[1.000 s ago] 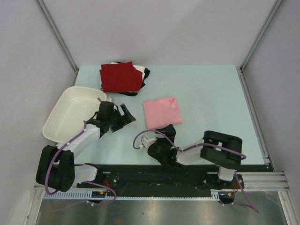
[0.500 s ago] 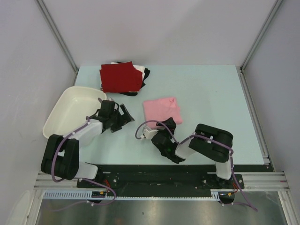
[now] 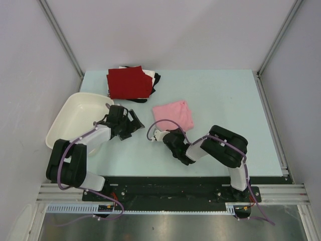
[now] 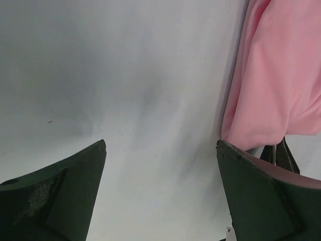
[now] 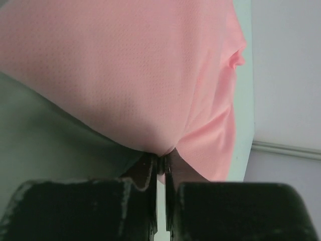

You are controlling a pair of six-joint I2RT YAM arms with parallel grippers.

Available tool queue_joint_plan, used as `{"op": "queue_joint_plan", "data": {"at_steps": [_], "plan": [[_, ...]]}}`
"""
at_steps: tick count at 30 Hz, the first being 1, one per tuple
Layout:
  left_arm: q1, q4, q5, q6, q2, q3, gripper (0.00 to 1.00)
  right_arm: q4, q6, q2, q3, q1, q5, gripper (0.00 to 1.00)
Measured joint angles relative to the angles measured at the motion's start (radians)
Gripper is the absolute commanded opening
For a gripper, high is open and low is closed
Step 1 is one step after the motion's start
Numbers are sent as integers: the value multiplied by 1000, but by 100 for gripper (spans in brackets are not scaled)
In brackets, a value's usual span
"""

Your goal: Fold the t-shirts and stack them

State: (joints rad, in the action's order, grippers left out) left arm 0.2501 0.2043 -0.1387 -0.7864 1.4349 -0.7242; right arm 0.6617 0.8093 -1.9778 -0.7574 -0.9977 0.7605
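Note:
The light pink t-shirt lies folded in the middle of the table, and it fills the right wrist view. My right gripper is shut on its near edge, with pink cloth pinched between the fingertips. My left gripper stands open just left of the pink t-shirt, low over bare table, with nothing between its jaws. At the far left, the folded dark red t-shirt tops a stack, with white and black t-shirts showing under it.
A white plastic tub sits at the table's left edge, just behind my left arm. Grey walls and metal rails close in the pale green table on three sides.
My right gripper moved onto the pink t-shirt's near edge and shut on it, and the shirt shifted slightly away. My left gripper sank slightly and stayed open.

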Motion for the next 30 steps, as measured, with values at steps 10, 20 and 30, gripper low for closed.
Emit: {"op": "queue_joint_plan", "data": {"at_steps": [10, 20, 30], "plan": [[4, -108, -167, -59, -198, 141, 100, -130, -61, 127, -10, -25, -17, 0], [108, -343, -280, -256, -188, 279, 100, -159, -26, 277, -10, -83, -8, 0], [166, -611, -309, -446, -13, 309, 100, -197, -23, 301, -10, -86, 0, 0]]}}
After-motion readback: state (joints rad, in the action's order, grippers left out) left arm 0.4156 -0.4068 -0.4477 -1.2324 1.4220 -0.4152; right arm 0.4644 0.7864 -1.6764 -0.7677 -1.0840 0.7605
